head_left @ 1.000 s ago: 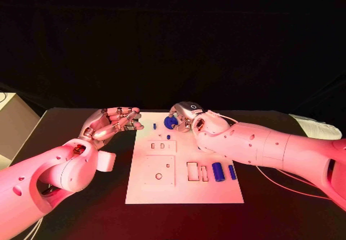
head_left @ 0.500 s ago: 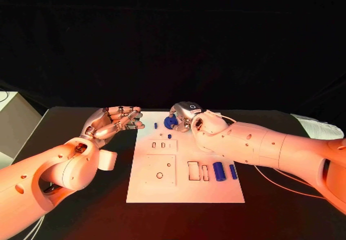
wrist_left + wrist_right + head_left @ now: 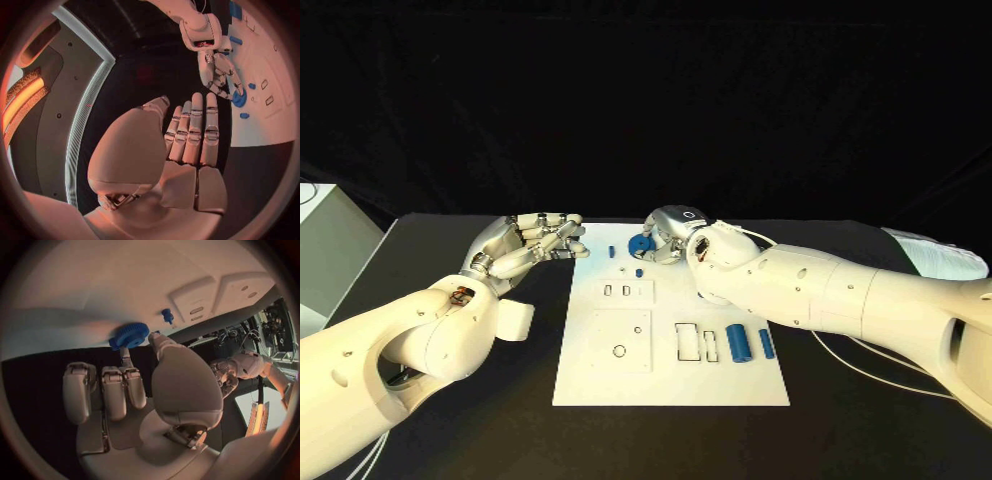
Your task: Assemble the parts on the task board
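Note:
The white task board (image 3: 672, 380) lies in the middle of the black table. At its far end my right hand (image 3: 678, 232) pinches a blue gear (image 3: 642, 246) between thumb and a finger, low over the board; the same gear (image 3: 130, 335) shows in the right wrist view and, as gear (image 3: 239, 98), in the left wrist view. Two small blue pegs (image 3: 612, 251) (image 3: 638, 272) stand near it. Two blue cylinders (image 3: 737, 342) (image 3: 766, 343) lie beside rectangular recesses (image 3: 687, 341). My left hand (image 3: 531, 245) hovers off the board's far left corner, fingers side by side, holding nothing.
A white box (image 3: 322, 250) stands at the table's left edge. A pale object (image 3: 935, 255) lies at the far right. A thin cable (image 3: 865, 362) runs over the table under my right arm. A square plate with a hole (image 3: 617, 340) sits on the board.
Both hands stay about where they were. The right hand keeps its hold on the blue gear at the board's far end.

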Controlling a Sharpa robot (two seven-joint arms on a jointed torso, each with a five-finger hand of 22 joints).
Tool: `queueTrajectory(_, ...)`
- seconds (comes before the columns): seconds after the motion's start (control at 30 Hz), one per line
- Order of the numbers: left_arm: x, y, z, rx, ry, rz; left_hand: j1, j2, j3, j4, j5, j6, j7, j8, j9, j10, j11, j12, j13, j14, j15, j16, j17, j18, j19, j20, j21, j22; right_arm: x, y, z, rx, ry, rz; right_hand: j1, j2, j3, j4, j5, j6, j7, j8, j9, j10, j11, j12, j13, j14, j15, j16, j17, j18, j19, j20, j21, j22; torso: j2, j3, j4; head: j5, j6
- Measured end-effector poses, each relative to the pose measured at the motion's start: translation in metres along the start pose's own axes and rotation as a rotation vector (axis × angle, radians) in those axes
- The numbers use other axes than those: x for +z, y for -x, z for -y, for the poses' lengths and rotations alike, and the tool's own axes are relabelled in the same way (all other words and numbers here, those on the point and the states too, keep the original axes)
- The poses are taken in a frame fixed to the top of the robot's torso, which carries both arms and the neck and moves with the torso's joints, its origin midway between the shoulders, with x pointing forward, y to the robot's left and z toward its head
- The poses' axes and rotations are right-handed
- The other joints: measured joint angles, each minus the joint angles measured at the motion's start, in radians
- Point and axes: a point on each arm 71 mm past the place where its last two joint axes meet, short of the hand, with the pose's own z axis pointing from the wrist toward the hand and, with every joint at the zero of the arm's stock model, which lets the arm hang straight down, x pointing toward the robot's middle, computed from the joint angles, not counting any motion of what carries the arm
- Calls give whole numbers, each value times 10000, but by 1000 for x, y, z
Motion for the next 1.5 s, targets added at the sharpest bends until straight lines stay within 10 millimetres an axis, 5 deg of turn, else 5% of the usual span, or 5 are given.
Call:
queueTrajectory(0.77,0,2,0,32,19,36,0,0,-1,0,0,-1,0,0,-8,0,0,0,1,1,0,0,10,0,0,0,0,7,-17,-4,26,69,-334,-667,-140,140,-34,17,96,51,-4,-16,12,1,0,8,0,1,-1,34,-2,0,0,-1,103,-4,8,11,-9,11,-33)
queueTrajectory(1.07,-1,4,0,68,34,82,0,0,-1,-1,0,-1,0,0,-8,0,0,0,2,1,0,0,9,-1,0,0,0,6,-39,15,45,418,-329,67,239,246,144,-126,311,151,-72,25,10,0,0,45,0,1,-1,34,-3,1,0,-1,103,-5,0,14,-34,24,29)
queueTrajectory(1.5,-2,10,-1,138,69,203,0,0,-1,-1,0,-1,0,0,-7,0,-1,0,2,1,0,49,30,-1,0,0,0,4,-74,71,113,2317,-746,1218,2084,-240,937,-980,-433,223,-2,-17,-73,0,-1,-69,0,1,-1,34,-4,0,0,-1,103,2,-24,154,-186,8,219)
